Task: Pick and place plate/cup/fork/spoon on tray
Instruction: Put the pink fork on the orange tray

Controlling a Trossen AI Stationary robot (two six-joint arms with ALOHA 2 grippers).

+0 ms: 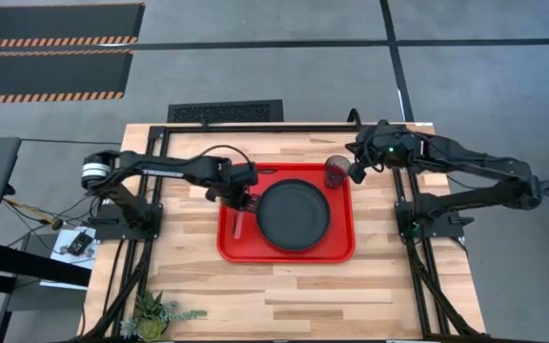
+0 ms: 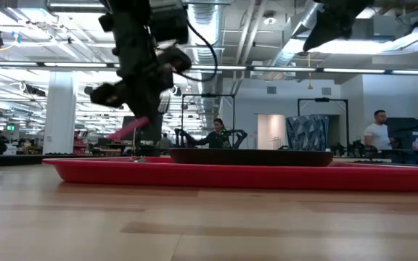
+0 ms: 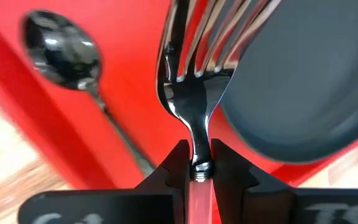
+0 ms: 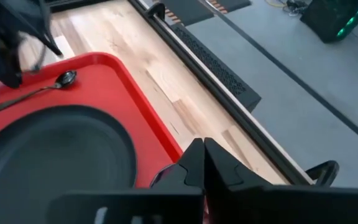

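Your left gripper (image 3: 194, 163) is clamped on the fork (image 3: 194, 74), held above the red tray (image 1: 229, 246) between the spoon (image 3: 64, 53) and the black plate (image 1: 294, 214) (tines almost at its rim). Your right gripper (image 4: 202, 163) hangs pinched shut and empty over the tray's corner beside the cup (image 1: 336, 171).

A small potted plant (image 1: 152, 314) sits at the wooden table's (image 1: 303, 295) corner.
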